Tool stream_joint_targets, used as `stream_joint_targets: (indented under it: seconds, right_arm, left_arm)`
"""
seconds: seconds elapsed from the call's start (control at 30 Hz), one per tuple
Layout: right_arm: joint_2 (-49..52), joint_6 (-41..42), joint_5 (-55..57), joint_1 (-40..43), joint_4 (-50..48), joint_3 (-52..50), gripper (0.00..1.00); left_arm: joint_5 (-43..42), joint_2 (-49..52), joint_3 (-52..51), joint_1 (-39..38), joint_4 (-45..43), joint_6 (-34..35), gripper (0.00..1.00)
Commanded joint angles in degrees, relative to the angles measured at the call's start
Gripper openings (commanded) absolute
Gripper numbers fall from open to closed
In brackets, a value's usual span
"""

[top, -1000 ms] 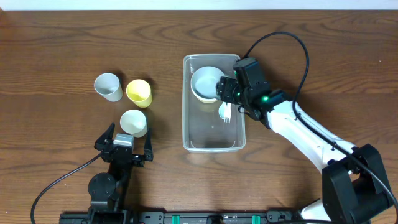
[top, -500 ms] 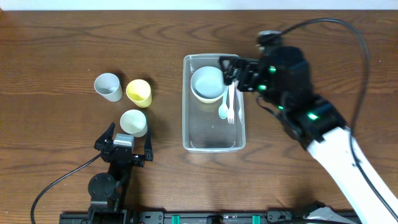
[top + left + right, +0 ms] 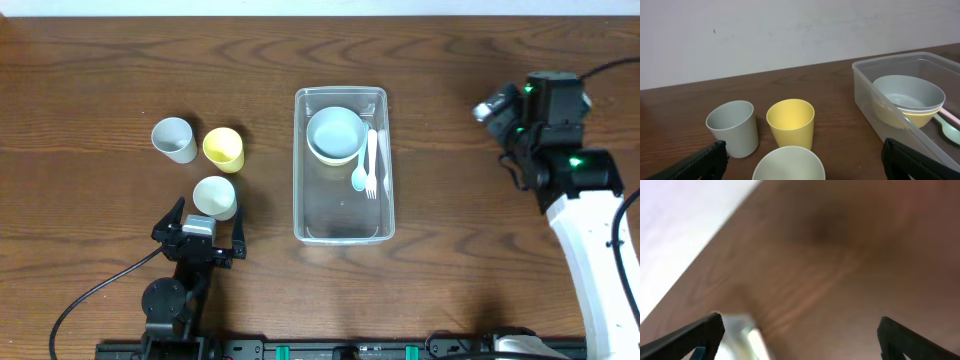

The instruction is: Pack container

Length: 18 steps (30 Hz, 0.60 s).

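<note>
The right gripper is spread wide. Its two dark fingertips show only at the lower corners of the right wrist view, with blurred brown wood grain between them and nothing held. Seen from overhead, the black wrist sits high over the table's right side, well apart from the container. Small green lights glow on it, and a white forearm link runs down towards the near edge.

The left gripper is also spread and empty. Its black fingers stand either side of a pale green cup without touching it, on a short black arm low at the near edge.

Beyond that cup stand a matt grey cup and a yellow cup. Both are tapered, smooth plastic, and they sit just beside each other.

The container is a clear rectangular tub with rounded corners and a rim, resting mid-table on the dark, grained wooden table. At its far end a blue-grey bowl nests in a pale yellow one. Beside the bowls lie a pale blue spoon and a white fork.
</note>
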<state>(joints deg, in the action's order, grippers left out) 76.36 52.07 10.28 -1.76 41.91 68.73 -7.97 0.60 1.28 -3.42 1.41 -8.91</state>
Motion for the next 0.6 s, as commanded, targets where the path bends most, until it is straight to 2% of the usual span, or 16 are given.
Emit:
stream_joint_targets:
  seconds: [0.0, 0.27, 0.33, 0.43, 0.57]
  right_arm:
    - [2.12, 5.75, 1.75, 3.28, 1.40, -0.11, 0.99]
    - [6.62, 5.75, 1.73, 5.18, 4.85, -0.11, 0.99]
    - [7.04, 5.75, 1.70, 5.11, 4.85, -0.11, 0.99]
    - [7.23, 5.75, 1.70, 5.14, 4.87, -0.11, 0.99]
    - [7.21, 5.75, 1.70, 5.14, 4.85, -0.11, 0.99]
  left_arm:
    - [-0.59, -0.26, -1.05, 0.31, 1.79, -0.28, 0.98]
    - [-0.02, -0.26, -1.05, 0.31, 0.59, -0.04, 0.98]
    - [-0.02, -0.26, -1.03, 0.31, -0.48, 3.15, 0.98]
    - [-1.18, -0.26, 0.83, 0.31, -0.57, 12.22, 0.98]
    - [-5.86, 2.12, 5.70, 0.31, 2.69, 18.47, 0.98]
